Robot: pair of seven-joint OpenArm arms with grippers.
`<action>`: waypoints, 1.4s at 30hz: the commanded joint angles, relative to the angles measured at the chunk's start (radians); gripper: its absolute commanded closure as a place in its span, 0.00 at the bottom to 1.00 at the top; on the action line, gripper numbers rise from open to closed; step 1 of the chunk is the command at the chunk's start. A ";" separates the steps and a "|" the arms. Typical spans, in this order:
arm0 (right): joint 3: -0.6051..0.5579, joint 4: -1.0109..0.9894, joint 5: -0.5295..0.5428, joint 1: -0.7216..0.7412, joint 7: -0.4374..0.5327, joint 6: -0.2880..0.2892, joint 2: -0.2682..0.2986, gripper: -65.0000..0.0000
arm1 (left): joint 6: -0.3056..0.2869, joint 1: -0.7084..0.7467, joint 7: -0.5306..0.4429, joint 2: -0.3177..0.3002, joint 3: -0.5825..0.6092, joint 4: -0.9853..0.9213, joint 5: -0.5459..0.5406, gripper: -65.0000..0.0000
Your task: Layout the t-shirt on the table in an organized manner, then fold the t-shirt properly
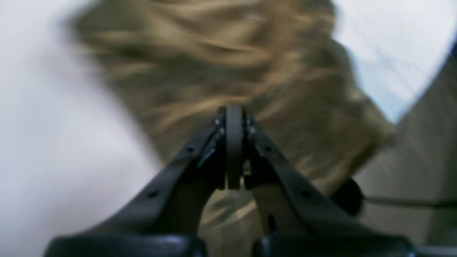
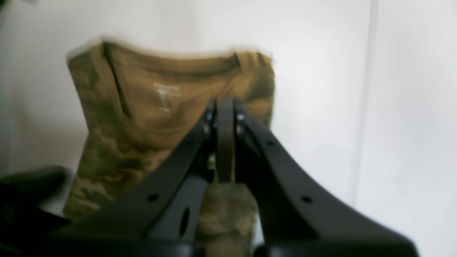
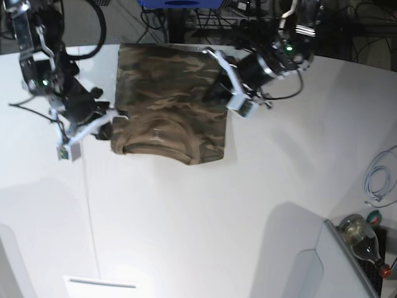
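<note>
Both arms: black housings with white brackets, black cables looped along the links, a green light on each. Left end effector (image 1: 234, 150) and right end effector (image 2: 225, 142): matte black tapering fingers, small silver screws near the tips (round holes lower down).

White table (image 3: 205, 211) with a folded shirt (image 3: 170, 93) on it

The table is broad, smooth and white, with a curved edge and a thin dark seam running down its left part in the base view. The camouflage shirt lies flat near the far edge, folded into a rough rectangle, collar end toward the near side. A coiled white cable (image 3: 378, 180) rests at the right edge.
</note>
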 commanded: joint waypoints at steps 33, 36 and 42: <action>-0.575 -0.807 0.000 -0.142 0.291 0.244 0.186 1.00 | 0.002 0.138 -0.546 0.003 -0.096 -0.951 0.126 1.00; -0.718 -0.972 0.000 -0.069 0.363 0.276 0.178 1.00 | 0.048 0.018 -0.688 0.038 -0.093 -1.241 0.127 1.00; -0.944 -1.413 0.000 0.046 0.612 0.276 0.011 0.99 | 0.155 -0.193 -0.842 0.069 -0.082 -1.650 0.129 1.00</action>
